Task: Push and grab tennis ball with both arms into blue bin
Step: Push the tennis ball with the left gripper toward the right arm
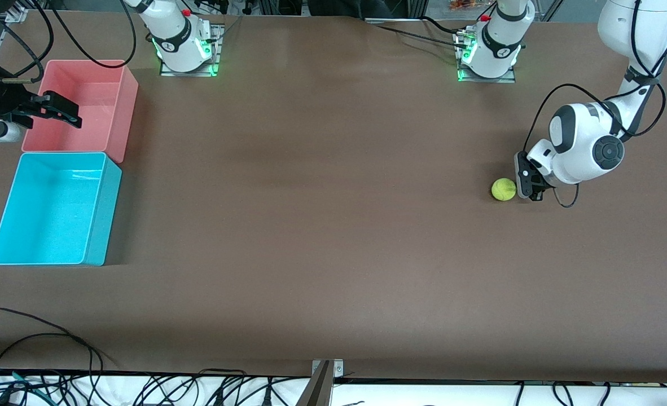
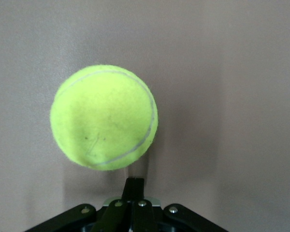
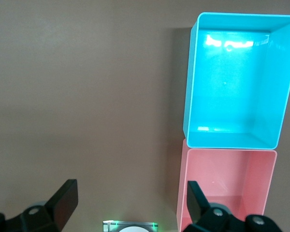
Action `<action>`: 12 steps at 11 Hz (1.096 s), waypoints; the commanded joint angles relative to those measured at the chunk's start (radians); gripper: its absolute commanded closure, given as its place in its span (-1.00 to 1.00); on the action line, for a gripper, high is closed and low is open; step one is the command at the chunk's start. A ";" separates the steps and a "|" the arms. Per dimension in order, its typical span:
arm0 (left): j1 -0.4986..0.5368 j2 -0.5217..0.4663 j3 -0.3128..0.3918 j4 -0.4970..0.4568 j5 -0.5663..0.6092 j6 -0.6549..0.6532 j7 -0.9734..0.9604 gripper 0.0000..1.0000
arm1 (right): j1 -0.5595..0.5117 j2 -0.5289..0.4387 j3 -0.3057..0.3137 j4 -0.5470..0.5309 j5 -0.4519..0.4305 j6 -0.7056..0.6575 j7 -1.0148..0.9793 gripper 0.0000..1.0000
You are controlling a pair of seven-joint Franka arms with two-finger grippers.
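With its fingers closed on nothing, the left pincer [image 1: 528, 189] is set low on the tabletop [image 1: 322, 225] just beside the tennis ball [image 1: 503, 189], seemingly for pushing toward the blue bin [image 1: 93, 217], while the wide-open right pincer [image 1: 48, 113] is held waiting over the pink bin [image 1: 120, 113].

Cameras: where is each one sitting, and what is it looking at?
Front view: high across the table, facing both arms; the shut left gripper is beside the tennis ball, and the open right gripper is over the pink bin.
Left wrist view: on the left arm's wrist, facing the ball, with its shut fingertips showing.
Right wrist view: looking down at the blue bin, past its open fingers.
Shared: the front and left wrist views both show the ball.
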 commanded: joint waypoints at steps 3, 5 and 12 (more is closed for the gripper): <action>-0.018 -0.005 0.008 0.008 -0.037 0.014 0.029 1.00 | -0.009 -0.011 0.005 0.004 0.018 -0.017 0.001 -1.00; -0.026 -0.014 0.008 0.008 -0.037 0.012 0.026 1.00 | -0.009 -0.011 0.005 0.004 0.018 -0.017 0.001 -1.00; -0.026 -0.034 0.008 0.010 -0.037 0.012 0.018 1.00 | -0.009 -0.011 0.005 0.004 0.018 -0.017 0.001 -1.00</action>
